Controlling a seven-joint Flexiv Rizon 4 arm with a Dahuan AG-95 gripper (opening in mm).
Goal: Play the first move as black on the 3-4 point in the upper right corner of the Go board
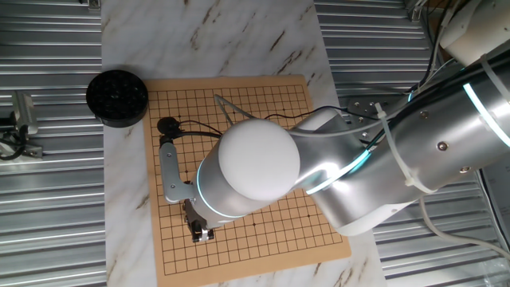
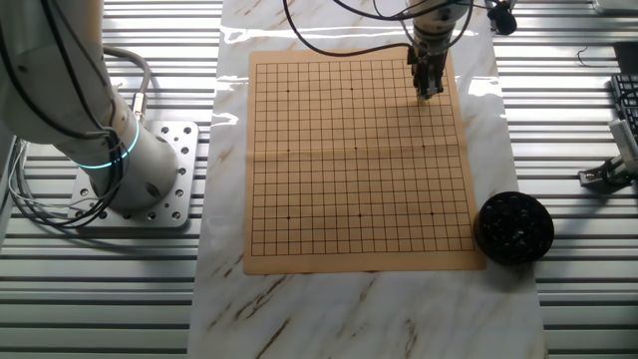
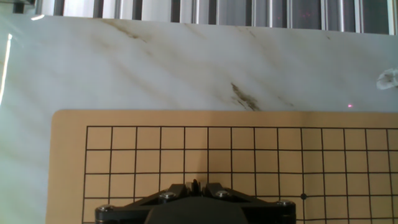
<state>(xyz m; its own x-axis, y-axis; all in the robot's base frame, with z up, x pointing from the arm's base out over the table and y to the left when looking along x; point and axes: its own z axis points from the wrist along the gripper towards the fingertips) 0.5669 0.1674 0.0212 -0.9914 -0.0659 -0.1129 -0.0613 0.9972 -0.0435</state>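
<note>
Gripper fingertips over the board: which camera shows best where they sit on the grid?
The other fixed view: the gripper hangs unobstructed above the board. One fixed view has the arm hiding much of it; the hand view shows only the finger bases.

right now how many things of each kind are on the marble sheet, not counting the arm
go board: 1
black ribbed bowl: 1
stones on the board: 0 visible
total: 2

The gripper sits low over the board's grid near one corner; whether it holds a stone cannot be told.
</note>
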